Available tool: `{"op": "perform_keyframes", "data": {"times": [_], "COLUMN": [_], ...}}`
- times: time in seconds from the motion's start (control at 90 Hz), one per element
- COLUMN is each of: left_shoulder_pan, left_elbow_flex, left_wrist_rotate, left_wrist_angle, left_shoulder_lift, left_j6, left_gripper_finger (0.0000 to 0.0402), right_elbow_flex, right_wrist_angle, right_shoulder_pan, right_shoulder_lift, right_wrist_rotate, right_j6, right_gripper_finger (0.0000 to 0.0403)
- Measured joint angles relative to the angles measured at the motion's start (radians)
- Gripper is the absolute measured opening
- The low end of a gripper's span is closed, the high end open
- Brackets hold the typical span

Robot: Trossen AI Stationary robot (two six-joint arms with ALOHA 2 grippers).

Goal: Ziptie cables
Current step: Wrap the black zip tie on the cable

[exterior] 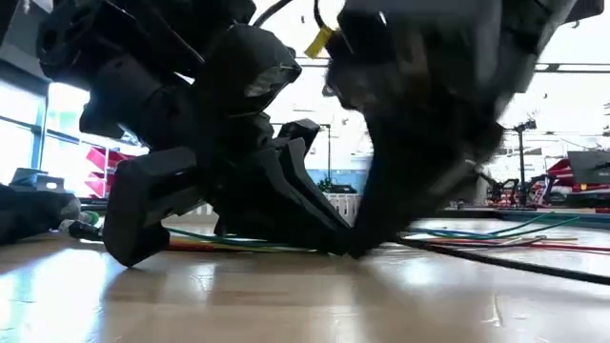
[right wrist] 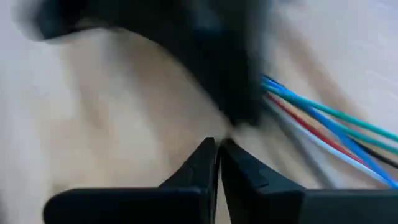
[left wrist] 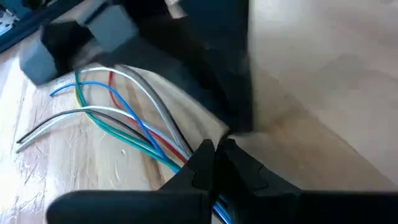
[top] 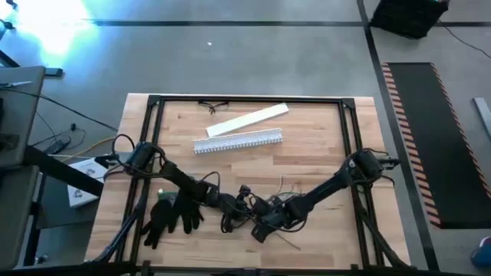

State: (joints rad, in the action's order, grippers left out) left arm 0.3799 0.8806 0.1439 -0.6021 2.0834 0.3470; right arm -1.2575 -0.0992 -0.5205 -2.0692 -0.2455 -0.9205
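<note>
— Near the front middle of the table [top: 322, 230], both arms meet over the cables [top: 288, 201]. Why so close together?

— My guess is that a tie needs two ends worked at once, so each tool has to reach the same spot on the bundle.

— What is the left gripper [left wrist: 216, 148] doing?

— Its fingertips are pressed together, and the coloured wires — blue, red, teal, grey — run in beneath them. It seems clamped on the cables, though the contact itself is hidden.

— And the right gripper [right wrist: 217, 147]?

— Tips together as well, right beside the other arm's dark body. Whether anything is pinched between them, I cannot tell; the cables pass just to one side.

— Anything else about?

— A black glove [top: 170, 215] lies by the left arm, and a white slotted channel [top: 238, 141] sits well apart, toward the back.
</note>
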Motion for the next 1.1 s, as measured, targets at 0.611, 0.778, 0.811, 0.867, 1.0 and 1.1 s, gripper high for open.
{"op": "perform_keyframes", "data": {"times": [0.611,0.778,0.811,0.867,1.0,1.1], "left_shoulder_pan": [-0.003,-0.002,-0.002,-0.003,-0.003,-0.005], "left_elbow_flex": [0.001,0.000,0.000,-0.001,-0.003,-0.003], "left_wrist_rotate": [0.019,0.022,0.021,0.021,0.020,0.019], "left_wrist_angle": [0.013,0.010,0.008,0.000,-0.049,-0.080], "left_shoulder_lift": [0.000,0.001,0.001,0.002,0.004,0.006], "left_j6": [-0.010,-0.045,-0.057,-0.079,-0.106,-0.116], "left_gripper_finger": [0.0000,0.0000,0.0000,0.0000,0.0000,0.0000], "right_elbow_flex": [-0.005,-0.005,-0.005,-0.005,-0.005,-0.005], "right_wrist_angle": [0.505,0.345,0.299,0.208,-0.015,-0.180], "right_shoulder_pan": [-0.039,-0.056,-0.061,-0.072,-0.108,-0.145], "right_shoulder_lift": [0.067,0.169,0.195,0.241,0.339,0.405], "right_wrist_rotate": [-0.179,-0.283,-0.307,-0.352,-0.447,-0.492], "right_j6": [0.403,0.459,0.466,0.466,0.392,0.295], "right_gripper_finger": [0.0000,0.0000,0.0000,0.0000,0.0000,0.0006]}}
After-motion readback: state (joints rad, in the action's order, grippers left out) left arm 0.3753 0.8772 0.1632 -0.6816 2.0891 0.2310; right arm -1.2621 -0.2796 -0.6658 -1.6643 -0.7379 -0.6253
